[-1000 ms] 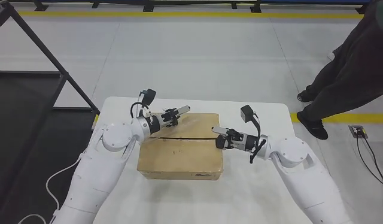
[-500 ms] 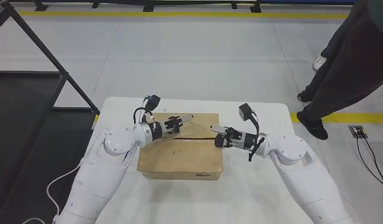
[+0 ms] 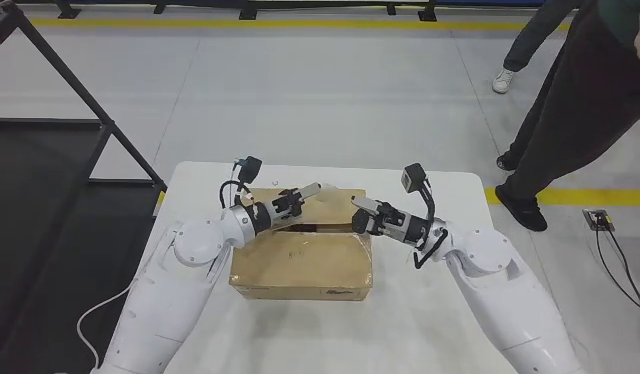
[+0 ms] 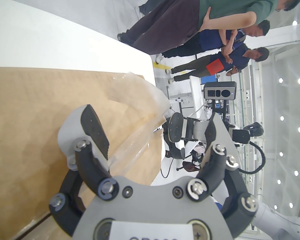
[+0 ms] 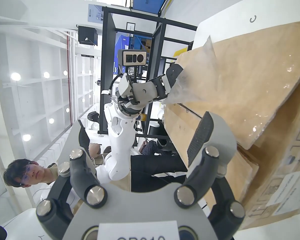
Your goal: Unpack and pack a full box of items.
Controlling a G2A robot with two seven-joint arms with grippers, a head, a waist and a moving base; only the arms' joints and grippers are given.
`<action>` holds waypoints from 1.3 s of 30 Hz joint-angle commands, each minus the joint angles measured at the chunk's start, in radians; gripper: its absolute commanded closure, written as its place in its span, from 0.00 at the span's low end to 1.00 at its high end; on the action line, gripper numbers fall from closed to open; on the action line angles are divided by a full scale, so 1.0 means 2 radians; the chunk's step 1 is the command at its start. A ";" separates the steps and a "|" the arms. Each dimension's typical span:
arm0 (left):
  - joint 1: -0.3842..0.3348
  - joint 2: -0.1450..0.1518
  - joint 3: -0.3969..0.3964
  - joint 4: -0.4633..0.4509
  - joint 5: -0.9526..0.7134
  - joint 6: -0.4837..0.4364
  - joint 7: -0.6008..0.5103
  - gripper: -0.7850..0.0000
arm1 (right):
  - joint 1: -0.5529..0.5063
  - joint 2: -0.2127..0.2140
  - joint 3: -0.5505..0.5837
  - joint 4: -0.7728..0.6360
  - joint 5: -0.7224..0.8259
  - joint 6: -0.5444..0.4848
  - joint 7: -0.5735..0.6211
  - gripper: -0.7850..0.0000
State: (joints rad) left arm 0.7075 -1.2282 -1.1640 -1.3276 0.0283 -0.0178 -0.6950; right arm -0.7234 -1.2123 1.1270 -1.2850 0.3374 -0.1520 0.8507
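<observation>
A brown cardboard box (image 3: 300, 266) sits mid-table. Its far flap (image 3: 332, 205) is tilted up, with a dark gap along the centre seam. The near flap lies flat. My left gripper (image 3: 305, 191) is open at the raised flap's left part. In the left wrist view one finger (image 4: 94, 128) rests against the flap (image 4: 40, 116), where loose clear tape (image 4: 140, 93) hangs. My right gripper (image 3: 358, 207) is open at the flap's right end. One of its fingers (image 5: 202, 136) sits over the flap (image 5: 250, 76). The box contents are hidden.
The white table (image 3: 420, 304) has bare room to the box's right and a narrower strip on its left. A black metal frame (image 3: 60, 124) stands off the table's left side. Printed labels mark the box's side wall (image 5: 285, 161).
My right gripper has moved upward. The far flap, flat a second ago, now stands tilted with a gap at the seam.
</observation>
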 commanded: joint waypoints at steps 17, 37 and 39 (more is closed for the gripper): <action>0.118 0.019 -0.106 -0.118 -0.069 -0.022 0.010 0.00 | 0.006 -0.001 0.001 0.020 0.004 -0.006 0.013 0.00; 0.105 0.015 -0.080 -0.068 -0.068 0.005 0.049 0.00 | -0.002 0.003 0.014 0.016 -0.001 -0.004 0.022 0.00; 0.103 0.015 -0.077 -0.063 -0.068 0.008 0.049 0.00 | -0.001 0.003 0.012 0.016 -0.003 -0.004 0.024 0.00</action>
State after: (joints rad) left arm 0.9149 -1.1981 -1.3209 -1.4588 -0.1070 -0.0055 -0.5958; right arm -0.7263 -1.2069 1.1534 -1.2537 0.3326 -0.1607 0.8974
